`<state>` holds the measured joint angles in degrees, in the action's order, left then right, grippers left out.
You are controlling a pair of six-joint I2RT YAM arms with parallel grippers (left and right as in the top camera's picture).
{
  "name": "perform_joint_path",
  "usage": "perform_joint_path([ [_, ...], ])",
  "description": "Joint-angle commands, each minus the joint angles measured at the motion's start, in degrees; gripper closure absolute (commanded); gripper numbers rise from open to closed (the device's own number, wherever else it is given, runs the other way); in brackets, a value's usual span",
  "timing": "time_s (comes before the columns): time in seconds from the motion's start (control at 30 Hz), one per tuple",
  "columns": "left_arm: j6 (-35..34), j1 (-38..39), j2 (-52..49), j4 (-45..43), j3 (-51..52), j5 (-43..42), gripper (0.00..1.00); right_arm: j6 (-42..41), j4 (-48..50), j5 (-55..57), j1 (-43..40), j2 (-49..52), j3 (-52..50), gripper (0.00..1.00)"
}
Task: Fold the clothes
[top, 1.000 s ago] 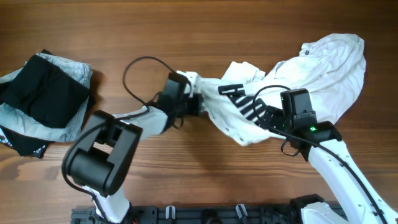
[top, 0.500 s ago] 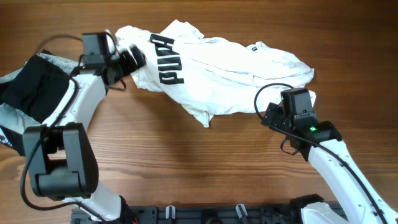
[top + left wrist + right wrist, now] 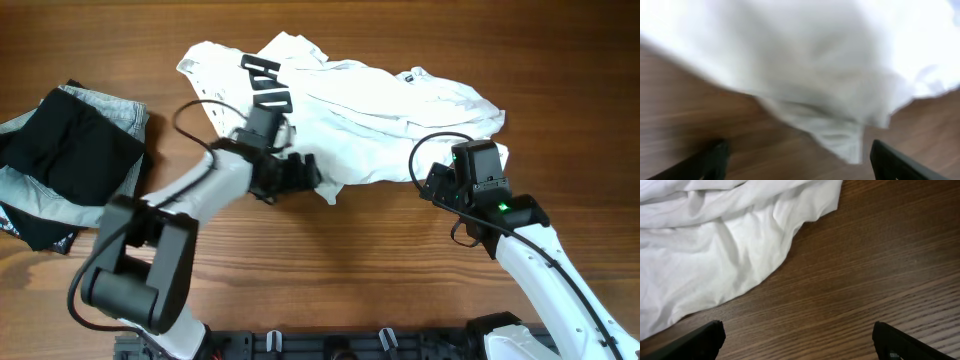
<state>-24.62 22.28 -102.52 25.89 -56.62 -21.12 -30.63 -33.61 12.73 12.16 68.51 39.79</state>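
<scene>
Progress is minimal: white shirt (image 3: 350, 95) lies crumpled and unfolded at upper centre of the counter (image 3: 330, 270). Left gripper (image 3: 298, 172) and right gripper (image 3: 432, 185) both stand wide apart, holding nothing.

Even bright light, left wrist view motion-blurred, others sharp

left gripper (image 3: 303, 172) — released shirt (image 3: 380, 110), jaws apart | moved to its lower edge

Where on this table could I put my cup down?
Bare wood lies between the left arm and the right arm, nearer than the white shirt, and right of the shirt at the far edge. The left is crowded: a black garment on a grey one.
</scene>
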Motion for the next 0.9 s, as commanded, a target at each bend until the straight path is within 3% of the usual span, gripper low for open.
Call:
perform_joint_path([
  [0.0,-1.57,5.49,-1.53,-3.32,2.75,3.69,0.19,-0.83,0.13,0.96,-0.2,-0.46,0.33,0.0],
  [0.2,-1.57,12.41,-1.53,-4.74,2.8,9.53,0.42,-0.81,0.11,0.98,-0.2,-0.46,0.33,0.0],
  [0.23,-1.6,13.14,-1.53,-4.79,2.8,10.45,0.52,-0.81,0.13,0.98,-0.2,-0.46,0.33,0.0],
  [0.33,-1.6,13.77,-1.53,-4.13,2.8,14.27,0.96,-0.81,0.13,1.01,-0.2,-0.46,0.33,0.0],
  [0.43,-1.57,12.7,-1.33,-0.92,2.69,16.26,0.96,-0.79,-0.09,1.03,-0.2,-0.46,0.33,0.0],
  [0.6,-1.57,6.16,3.65,20.0,-0.7,28.15,0.96,-0.85,-0.28,1.92,-0.33,-0.44,0.33,0.0],
  [0.7,-1.55,2.25,8.76,27.47,-2.36,32.22,0.96,-0.85,0.0,1.92,-1.66,0.44,0.33,0.0],
  [0.87,-1.57,-1.46,18.25,28.81,-2.38,31.71,0.96,0.72,1.07,-3.45,-2.86,5.7,0.33,0.01],
])
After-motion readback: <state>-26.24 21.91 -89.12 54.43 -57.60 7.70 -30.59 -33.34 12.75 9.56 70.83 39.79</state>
